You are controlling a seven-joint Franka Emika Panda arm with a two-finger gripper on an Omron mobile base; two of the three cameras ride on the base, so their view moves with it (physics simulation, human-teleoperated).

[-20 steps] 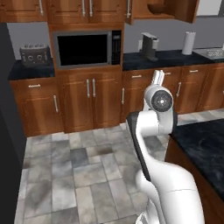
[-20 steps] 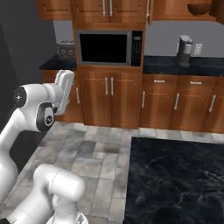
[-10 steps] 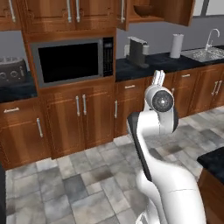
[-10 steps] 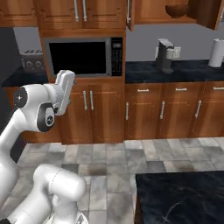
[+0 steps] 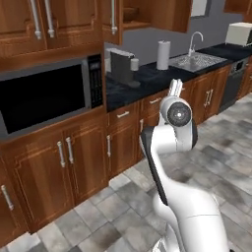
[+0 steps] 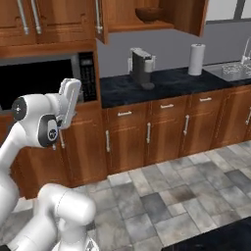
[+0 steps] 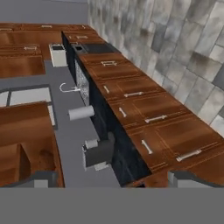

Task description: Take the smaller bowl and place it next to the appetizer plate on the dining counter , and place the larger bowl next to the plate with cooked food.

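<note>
base rolled right, open cupboard now ahead | larger bowl (image 6: 149, 13) on shelf | jaws apart, empty | fetching not begun

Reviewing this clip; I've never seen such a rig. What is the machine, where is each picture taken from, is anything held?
It is a white robot arm on a driving base, in a rendered kitchen. Two pictures look over it from behind, left and right; the third looks along its gripper, rolled sideways. The gripper is open and holds nothing. On the counter stand a coffee machine and a paper towel roll. A dark wooden bowl sits in the open cabinet.
</note>
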